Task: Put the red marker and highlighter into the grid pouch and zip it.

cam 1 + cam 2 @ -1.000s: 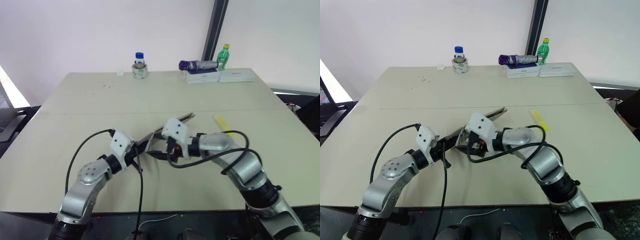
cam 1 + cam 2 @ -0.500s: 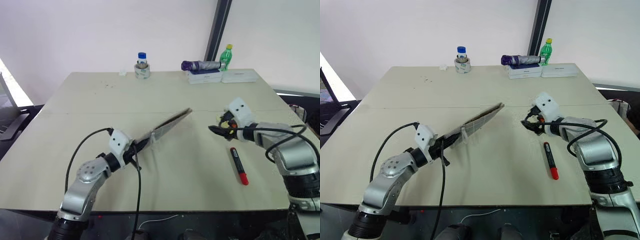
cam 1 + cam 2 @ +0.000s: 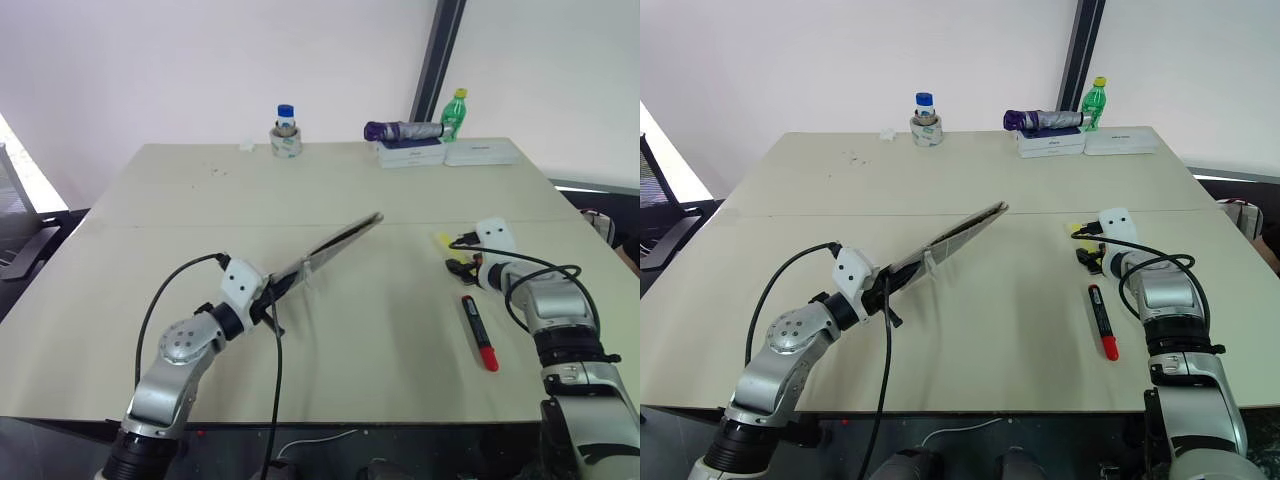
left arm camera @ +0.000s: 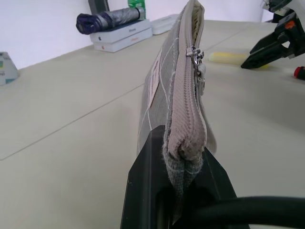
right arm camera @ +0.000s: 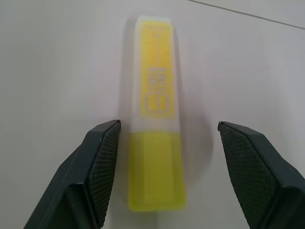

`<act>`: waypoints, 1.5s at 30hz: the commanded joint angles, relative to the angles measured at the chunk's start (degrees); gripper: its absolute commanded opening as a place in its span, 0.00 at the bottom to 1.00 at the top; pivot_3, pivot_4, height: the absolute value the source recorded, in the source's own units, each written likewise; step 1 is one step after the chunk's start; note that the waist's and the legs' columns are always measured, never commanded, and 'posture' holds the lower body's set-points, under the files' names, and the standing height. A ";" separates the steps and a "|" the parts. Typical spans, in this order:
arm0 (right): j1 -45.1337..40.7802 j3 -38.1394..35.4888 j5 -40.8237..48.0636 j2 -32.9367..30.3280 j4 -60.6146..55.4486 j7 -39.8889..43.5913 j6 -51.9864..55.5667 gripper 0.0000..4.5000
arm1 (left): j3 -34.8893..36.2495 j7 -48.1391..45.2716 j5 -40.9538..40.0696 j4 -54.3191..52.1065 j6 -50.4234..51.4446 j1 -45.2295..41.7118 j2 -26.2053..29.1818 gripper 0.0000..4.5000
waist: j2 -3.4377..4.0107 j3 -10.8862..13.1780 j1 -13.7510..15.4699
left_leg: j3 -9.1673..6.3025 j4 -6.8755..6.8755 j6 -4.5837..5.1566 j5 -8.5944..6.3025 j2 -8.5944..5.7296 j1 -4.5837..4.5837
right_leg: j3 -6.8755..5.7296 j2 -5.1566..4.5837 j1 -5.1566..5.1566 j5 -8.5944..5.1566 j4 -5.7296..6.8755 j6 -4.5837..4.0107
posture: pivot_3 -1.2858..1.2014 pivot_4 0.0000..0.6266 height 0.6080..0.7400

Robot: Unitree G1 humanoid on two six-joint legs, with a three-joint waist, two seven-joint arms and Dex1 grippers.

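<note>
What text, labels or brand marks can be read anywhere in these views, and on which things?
Nothing is legible.
Highlighter: pale printing and a boxed mark along the barrel, too blurred to read.
Grid pouch: small white label on its side, seen edge-on, unreadable.
White boxes at the table's far edge: a dark mark, too small.
Blue-capped bottle and green bottle: labels too small.

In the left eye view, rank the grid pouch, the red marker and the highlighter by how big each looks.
1. grid pouch, longest by far, seen nearly edge-on.
2. red marker.
3. highlighter, partly hidden behind the right claw; it also lies farther away, so this rank is unsure.
</note>
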 commanded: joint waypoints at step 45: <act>6.43 9.51 12.46 -14.57 -46.75 26.54 11.44 0.19 | -3.83 -4.24 9.43 6.07 -12.70 -2.55 3.24 0.00 | 0.04 0.04 0.18 | 0.00 0.02 0.23 -0.14 0.07 0.01 | 0.00 0.02 0.01 0.01 -0.03 0.04 | 0.52 0.24 1.00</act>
